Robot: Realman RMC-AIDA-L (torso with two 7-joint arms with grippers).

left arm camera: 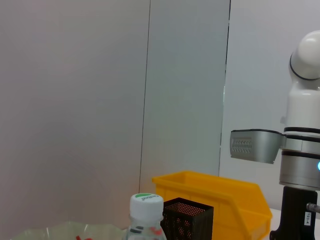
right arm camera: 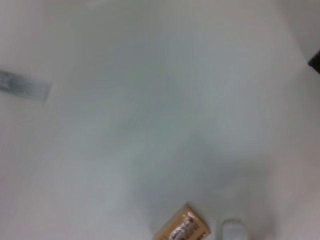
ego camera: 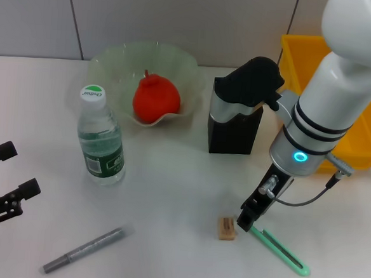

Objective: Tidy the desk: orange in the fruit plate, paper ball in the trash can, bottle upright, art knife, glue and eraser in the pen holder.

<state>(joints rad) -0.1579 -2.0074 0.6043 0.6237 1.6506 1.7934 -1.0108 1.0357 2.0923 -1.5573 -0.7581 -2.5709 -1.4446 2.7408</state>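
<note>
Sitting done: orange [ego camera: 156, 99] in plate [ego camera: 118, 58], bottle [ego camera: 101, 139] up; eraser [ego camera: 227, 228], knife [ego camera: 281, 249], glue [ego camera: 83, 250] wait; left gripper [ego camera: 4, 187] open, empty; right gripper [ego camera: 246, 221], cannot tell.

On my white desk [ego camera: 169, 195] I see a red-orange fruit [ego camera: 156, 99] in a pale green translucent plate [ego camera: 114, 61], a clear bottle [ego camera: 101, 139] with green-and-white cap and label, a black mesh pen holder [ego camera: 234, 137], a yellow bin [ego camera: 370, 142], a tan eraser [ego camera: 227, 228], a mint-green art knife [ego camera: 283, 251] and a grey glue stick [ego camera: 83, 249].
</note>
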